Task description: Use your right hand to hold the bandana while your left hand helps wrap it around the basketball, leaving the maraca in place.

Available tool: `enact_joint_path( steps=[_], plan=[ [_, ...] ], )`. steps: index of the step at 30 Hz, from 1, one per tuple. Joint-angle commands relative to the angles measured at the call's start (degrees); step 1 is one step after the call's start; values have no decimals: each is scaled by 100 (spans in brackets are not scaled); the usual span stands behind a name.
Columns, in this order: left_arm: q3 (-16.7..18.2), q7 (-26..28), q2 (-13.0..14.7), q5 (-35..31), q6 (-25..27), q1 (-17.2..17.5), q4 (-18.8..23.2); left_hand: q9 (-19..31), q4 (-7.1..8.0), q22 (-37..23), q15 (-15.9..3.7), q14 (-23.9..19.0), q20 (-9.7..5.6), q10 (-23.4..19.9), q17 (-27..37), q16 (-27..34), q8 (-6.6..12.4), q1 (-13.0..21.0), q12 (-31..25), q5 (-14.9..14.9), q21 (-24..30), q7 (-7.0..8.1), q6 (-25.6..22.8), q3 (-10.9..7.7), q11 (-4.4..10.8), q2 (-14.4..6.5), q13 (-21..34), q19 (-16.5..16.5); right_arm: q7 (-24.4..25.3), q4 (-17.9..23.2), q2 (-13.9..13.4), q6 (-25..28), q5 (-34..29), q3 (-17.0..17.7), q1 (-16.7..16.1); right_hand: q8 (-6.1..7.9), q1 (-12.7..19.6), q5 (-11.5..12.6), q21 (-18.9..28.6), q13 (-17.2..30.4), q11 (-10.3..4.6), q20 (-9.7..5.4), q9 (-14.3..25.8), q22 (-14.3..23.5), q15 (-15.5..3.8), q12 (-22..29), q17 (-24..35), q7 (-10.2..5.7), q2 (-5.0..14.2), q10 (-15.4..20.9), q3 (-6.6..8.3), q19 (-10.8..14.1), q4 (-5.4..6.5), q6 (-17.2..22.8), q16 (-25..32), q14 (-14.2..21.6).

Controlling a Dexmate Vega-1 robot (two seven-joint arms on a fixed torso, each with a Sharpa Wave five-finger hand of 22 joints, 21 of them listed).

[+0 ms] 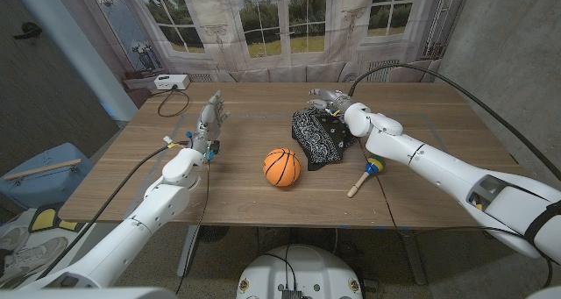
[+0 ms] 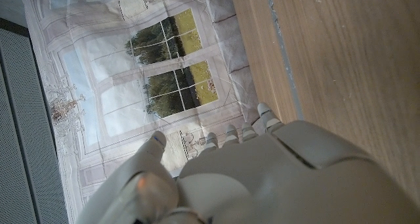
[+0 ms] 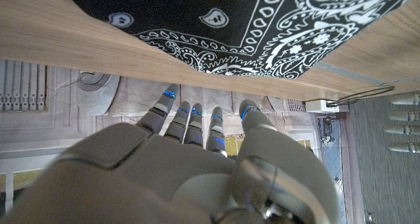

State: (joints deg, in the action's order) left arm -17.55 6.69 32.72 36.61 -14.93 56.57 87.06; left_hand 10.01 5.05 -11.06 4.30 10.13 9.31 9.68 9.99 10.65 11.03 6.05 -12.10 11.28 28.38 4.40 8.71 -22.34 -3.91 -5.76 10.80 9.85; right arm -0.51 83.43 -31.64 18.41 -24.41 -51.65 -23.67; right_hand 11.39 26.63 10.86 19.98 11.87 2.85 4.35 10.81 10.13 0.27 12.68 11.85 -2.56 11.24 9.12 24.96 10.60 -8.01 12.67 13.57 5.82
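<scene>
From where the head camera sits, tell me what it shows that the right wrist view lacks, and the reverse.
Head view alone: the basketball near the table's middle, the maraca lying beside the right forearm, and the left hand, fingers up, holding nothing. Right wrist view alone: a close look at the bandana's white paisley print and the right hand's fingers from behind. Shared: the black bandana, the right hand and the wooden table.

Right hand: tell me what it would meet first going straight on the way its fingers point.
Probably nothing: the right hand points past the black paisley bandana toward the wooden table's far edge; depth unclear.
</scene>
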Motion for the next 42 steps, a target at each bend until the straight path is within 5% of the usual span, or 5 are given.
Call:
enact_joint_path(
  steps=[1, 25, 31, 36, 42],
  plan=[
    [-30, -133, -41, 39, -32, -128, -175, 15, 0, -21, 38, 305, 62, 324, 26, 15, -25, -32, -13, 39, -23, -19, -26, -41, -41, 2, 27, 351, -553, 8, 41, 515, -593, -438, 280, 3, 435, 82, -60, 21, -58, -9, 16, 14, -40, -28, -9, 15, 27, -5, 334, 94, -128, 7, -9, 13],
    [-22, -170, -69, 89, -22, -219, -334, 16, -2, -24, 29, 309, 62, 334, 26, 12, -33, -47, -5, 42, -53, -7, -47, -48, -32, 1, 29, 340, -692, -381, 316, 494, -1430, -926, 574, 227, 1715, 46, -164, 27, -421, -99, 39, 13, -225, -54, -4, -163, -50, -83, 1035, 324, -208, 929, -15, 25],
    [-29, -166, -70, 90, 9, -253, -349, 16, -2, -25, 35, 312, 65, 344, 27, 10, -38, -51, -1, 43, -63, -3, -41, -51, -23, 0, 29, 338, -470, -500, 389, 469, -1607, -971, 558, 612, 2148, 66, -157, 21, -468, -156, 111, 15, -368, -6, 1, 7, -245, 253, 906, 611, -231, 2031, 91, 302],
    [-41, -169, -69, 89, 41, -280, -358, 16, -3, -25, 35, 309, 63, 340, 27, 12, -42, -54, -2, 43, -68, -1, -35, -52, -11, 1, 29, 334, -196, -581, 425, 409, -1688, -951, 512, 1445, 2626, 83, -142, 47, -512, -278, 436, 30, -591, 76, 123, -32, -250, 842, 640, 894, -167, 3201, 313, 670],
    [-68, -156, -68, 66, 95, -328, -364, 16, -4, -26, 37, 310, 58, 367, 26, 11, -44, -56, 8, 44, -75, 1, -31, -55, 20, 1, 29, 332, 313, -651, 436, 193, -1490, -722, 353, 1604, 2716, 79, -113, 56, -481, -346, 553, 35, -664, 89, 179, 3, -202, 970, 561, 1010, -131, 3249, 390, 759]
  ],
)
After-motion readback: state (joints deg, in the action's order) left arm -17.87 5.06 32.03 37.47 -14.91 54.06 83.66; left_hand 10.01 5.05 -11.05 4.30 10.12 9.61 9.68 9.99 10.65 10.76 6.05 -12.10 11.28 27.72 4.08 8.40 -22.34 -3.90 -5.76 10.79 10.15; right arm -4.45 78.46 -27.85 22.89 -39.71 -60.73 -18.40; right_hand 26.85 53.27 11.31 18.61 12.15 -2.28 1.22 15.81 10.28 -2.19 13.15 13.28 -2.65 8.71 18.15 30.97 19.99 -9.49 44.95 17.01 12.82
